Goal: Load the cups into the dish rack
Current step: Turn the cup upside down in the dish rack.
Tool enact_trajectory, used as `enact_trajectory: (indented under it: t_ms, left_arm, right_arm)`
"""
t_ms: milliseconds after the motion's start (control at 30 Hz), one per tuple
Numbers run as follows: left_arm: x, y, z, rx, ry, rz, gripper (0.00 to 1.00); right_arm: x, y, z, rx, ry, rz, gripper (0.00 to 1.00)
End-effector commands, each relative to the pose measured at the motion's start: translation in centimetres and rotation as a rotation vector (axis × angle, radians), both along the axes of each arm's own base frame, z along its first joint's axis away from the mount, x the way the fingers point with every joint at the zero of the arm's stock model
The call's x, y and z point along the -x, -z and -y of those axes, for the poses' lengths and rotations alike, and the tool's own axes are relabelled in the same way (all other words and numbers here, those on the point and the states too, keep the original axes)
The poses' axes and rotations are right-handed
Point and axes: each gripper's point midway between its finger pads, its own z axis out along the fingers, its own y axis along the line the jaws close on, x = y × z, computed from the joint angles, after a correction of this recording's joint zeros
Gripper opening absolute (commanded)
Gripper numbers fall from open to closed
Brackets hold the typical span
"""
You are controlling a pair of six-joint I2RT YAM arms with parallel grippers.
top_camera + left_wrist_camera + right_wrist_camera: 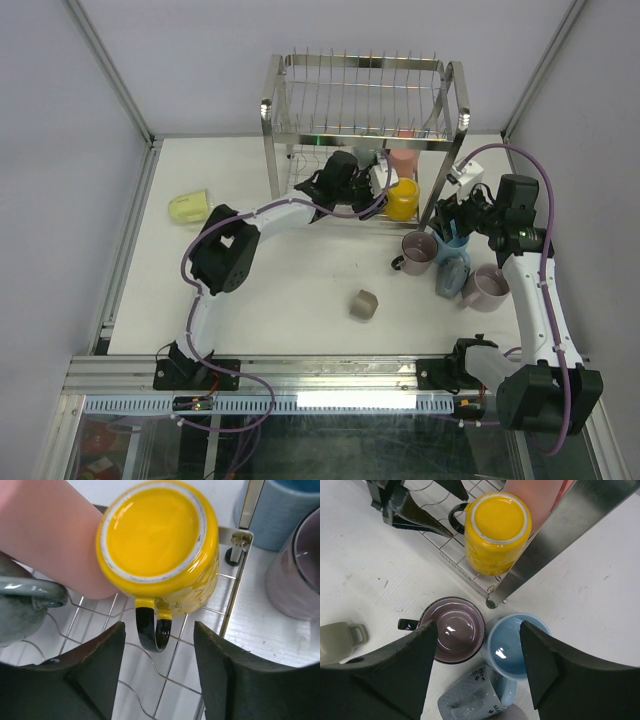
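A yellow cup (pixel 157 540) stands upside down on the lower wire shelf of the dish rack (pixel 360 110), its black handle pointing at my left gripper (pixel 159 675). That gripper is open, and its fingers flank the handle without touching it. A pink cup (pixel 45 540) and a grey-green cup (pixel 20 605) sit on the shelf beside the yellow one. My right gripper (pixel 477 655) hangs open above a mauve cup (pixel 452 630) and a light blue cup (pixel 512 645), both upright on the table. A grey-blue cup (pixel 475 700) lies on its side next to them.
The rack's steel leg (pixel 545 545) stands just beyond the mauve and blue cups. A small grey-beige cup (pixel 363 305) lies mid-table, a pale yellow-green cup (pixel 188 207) at the far left, and another mauve cup (pixel 487 287) by the right arm.
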Motion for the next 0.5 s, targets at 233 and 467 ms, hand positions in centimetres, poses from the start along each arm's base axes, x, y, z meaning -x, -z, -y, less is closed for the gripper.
enact_trajectory:
  t_ms: [233, 467]
  left_arm:
    - [1.3, -8.5, -0.7, 0.194, -0.069, 0.181, 0.68]
    - [2.7, -9.8, -2.7, 0.253, -0.117, 0.278, 0.75]
  right_arm:
    - [-0.4, -1.2, -0.3, -0.02, -0.022, 0.047, 0.69]
    - [0.0, -1.1, -0.9, -0.03, -0.065, 0.043, 0.69]
